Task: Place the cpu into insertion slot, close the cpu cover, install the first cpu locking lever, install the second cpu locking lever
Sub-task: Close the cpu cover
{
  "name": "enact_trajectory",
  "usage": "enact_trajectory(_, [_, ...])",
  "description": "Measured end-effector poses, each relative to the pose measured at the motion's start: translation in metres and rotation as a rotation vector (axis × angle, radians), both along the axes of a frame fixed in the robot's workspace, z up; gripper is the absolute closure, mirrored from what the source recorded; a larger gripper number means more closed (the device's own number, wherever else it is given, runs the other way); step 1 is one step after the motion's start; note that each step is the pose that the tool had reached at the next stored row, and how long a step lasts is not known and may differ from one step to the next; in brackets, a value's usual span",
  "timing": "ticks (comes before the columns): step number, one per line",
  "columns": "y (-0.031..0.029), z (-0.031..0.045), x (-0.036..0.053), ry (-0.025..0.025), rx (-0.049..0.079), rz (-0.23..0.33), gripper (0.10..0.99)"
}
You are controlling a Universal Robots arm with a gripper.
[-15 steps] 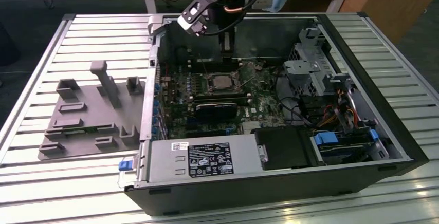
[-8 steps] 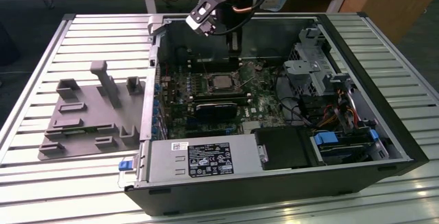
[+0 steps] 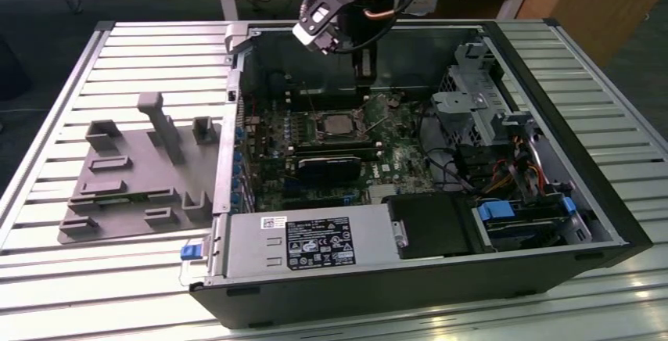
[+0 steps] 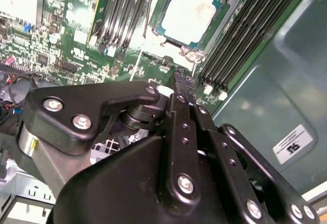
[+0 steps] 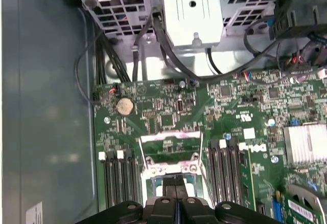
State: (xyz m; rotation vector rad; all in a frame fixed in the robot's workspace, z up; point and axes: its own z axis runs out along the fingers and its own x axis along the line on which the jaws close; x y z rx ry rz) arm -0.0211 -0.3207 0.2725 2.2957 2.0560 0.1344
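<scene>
**A:** Starting from the exterior view's left, we've got a grey fixture tray [image 3: 78, 227] lying on the slatted table [image 3: 156, 52], right beside the open computer case [image 3: 418, 294]. Inside the case we see the power supply [image 3: 303, 243] along the near wall, with the green motherboard [image 3: 266, 184] beyond it.

**B:** Yep. Around the middle of the board we see the cpu [image 3: 336, 125] already sitting in the insertion slot [image 3: 312, 126], silver-grey top up. In the second wrist view it lies flat, with long black memory slots [image 4: 125, 4] on either side.

**A:** What about the cpu cover?

**B:** In the first wrist view we make out the cpu cover [image 5: 170, 141] tipped up off the chip, with green board showing through its window. So it's not down yet.

**A:** The gripper [image 3: 361, 75] hangs over the board just past the socket, near the case's far wall and clear of the chip. In both wrist views we see its fingers pressed together with nothing between them.

**B:** Agreed. Toward the exterior view's right we've got the metal drive cage [image 3: 475, 98], then a bundle of cables [image 3: 501, 177] by the case's side wall.
</scene>
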Motion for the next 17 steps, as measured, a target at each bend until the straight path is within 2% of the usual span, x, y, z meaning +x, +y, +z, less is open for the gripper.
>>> enact_trajectory(17, [0.0, 0.0, 0.0346, 0.0004, 0.0, 0.0, 0.984])
